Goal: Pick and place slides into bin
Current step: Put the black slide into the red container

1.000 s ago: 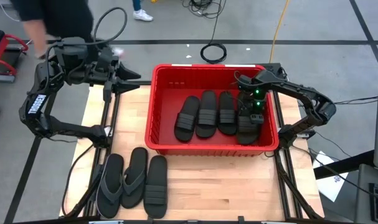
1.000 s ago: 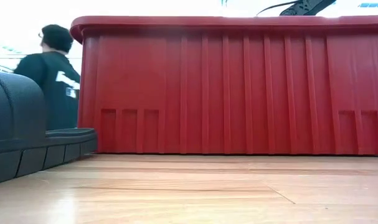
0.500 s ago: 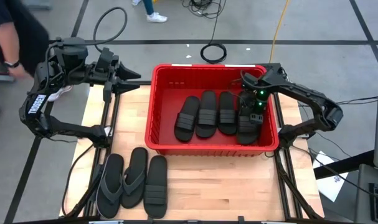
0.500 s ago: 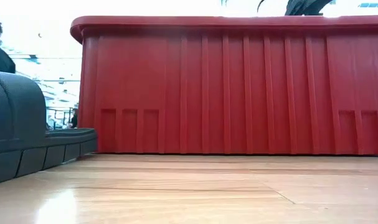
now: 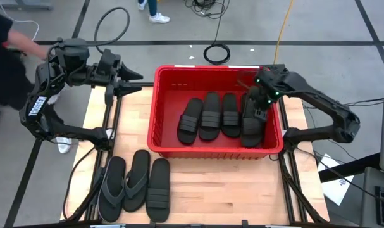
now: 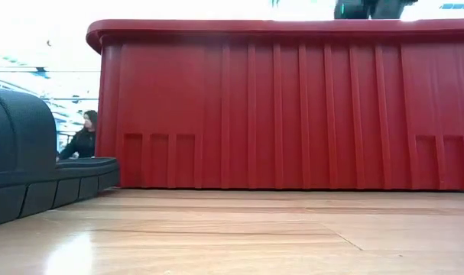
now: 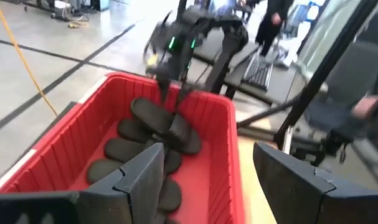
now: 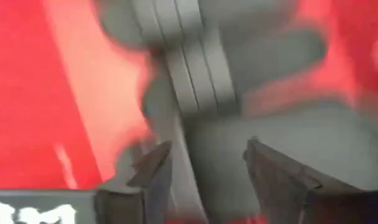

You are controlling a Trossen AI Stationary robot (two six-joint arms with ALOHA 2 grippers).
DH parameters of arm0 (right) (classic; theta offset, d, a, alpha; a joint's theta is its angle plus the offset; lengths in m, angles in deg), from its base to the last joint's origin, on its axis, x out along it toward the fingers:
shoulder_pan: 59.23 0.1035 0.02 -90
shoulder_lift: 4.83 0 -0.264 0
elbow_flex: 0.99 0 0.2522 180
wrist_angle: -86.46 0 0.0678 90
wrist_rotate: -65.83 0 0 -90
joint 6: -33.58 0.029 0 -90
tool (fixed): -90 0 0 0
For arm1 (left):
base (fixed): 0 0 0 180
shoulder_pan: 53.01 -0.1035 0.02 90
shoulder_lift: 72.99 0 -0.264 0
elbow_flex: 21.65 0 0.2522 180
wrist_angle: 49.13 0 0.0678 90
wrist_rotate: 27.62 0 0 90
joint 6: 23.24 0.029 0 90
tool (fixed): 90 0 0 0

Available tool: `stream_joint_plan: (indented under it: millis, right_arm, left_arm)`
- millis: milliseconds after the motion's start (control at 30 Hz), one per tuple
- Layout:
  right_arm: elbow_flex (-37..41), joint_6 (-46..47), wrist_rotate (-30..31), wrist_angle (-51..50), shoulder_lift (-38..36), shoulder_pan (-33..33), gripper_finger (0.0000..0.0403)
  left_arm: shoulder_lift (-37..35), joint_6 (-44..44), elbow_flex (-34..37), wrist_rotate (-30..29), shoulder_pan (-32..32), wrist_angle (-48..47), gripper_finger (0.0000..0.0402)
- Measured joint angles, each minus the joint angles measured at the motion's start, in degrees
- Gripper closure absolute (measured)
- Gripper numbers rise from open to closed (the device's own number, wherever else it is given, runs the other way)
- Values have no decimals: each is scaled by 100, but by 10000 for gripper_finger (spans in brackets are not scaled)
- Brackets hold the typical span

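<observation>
at the far left of the high view a person in dark clothes (image 5: 5,60) stands on the floor beside the rig. next to this person the left hand (image 5: 130,81) of the robot waits above the back left corner of the wooden counter (image 5: 223,183), outside the large rectangular red plastic bin (image 5: 159,117). its two dark fingers (image 7: 142,177) stand wide apart and hold nothing; the left wrist view looks between them into the bin.

on the front left part of the counter three flat dark rubber slides lie side by side: two dark grey thong flip-flops (image 5: 124,182) and, just beside them on the right, one black slide with a wide ribbed strap (image 5: 159,189). they are close to the bin. in the low view the edge of one dark sandal (image 6: 21,172) shows at the left, and a seated person (image 6: 82,137) is far behind it.

the red bin stands on the back middle of the counter. inside it the black ribbed-strap slides (image 5: 210,117) lie in a row on the floor of the bin, touching each other, and the rightmost black slide (image 5: 250,132) lies against the right wall.

the right hand (image 5: 260,107) is inside the bin, just above the rightmost slide. its fingers (image 8: 154,171) are apart and nothing is held between them; the right wrist view shows the ribbed strap (image 8: 198,71) close before them.
</observation>
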Motion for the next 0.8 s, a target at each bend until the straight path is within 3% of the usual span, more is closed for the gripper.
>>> stream_joint_plan:
  millis: [100, 200, 333, 533, 633, 800]
  right_arm:
    - [-396, 478, -412, 1051, -418, 417, 246]
    - [-666, 954, -405, 2293, -856, 903, 302]
    - [-748, 1357, -400, 3550, -1367, 1474, 388]
    - [-746, 1622, -396, 3711, -1517, 2265, 399]
    - [-742, 1618, -394, 3751, -1401, 2668, 401]
    - [-739, 1393, -400, 4278, -1161, 3218, 402]
  left_arm:
    - [-31, 444, 0, 0, 105, -304, 156]
    - [-80, 854, 2, -4, 410, -468, 161]
    - [-184, 1297, 2, -282, 1094, -615, 216]
    - [-345, 1015, 0, -394, 1924, -1651, 376]
    - [-336, 396, 2, -399, 2348, -1950, 389]
    - [-481, -49, 6, -451, 2958, -1597, 399]
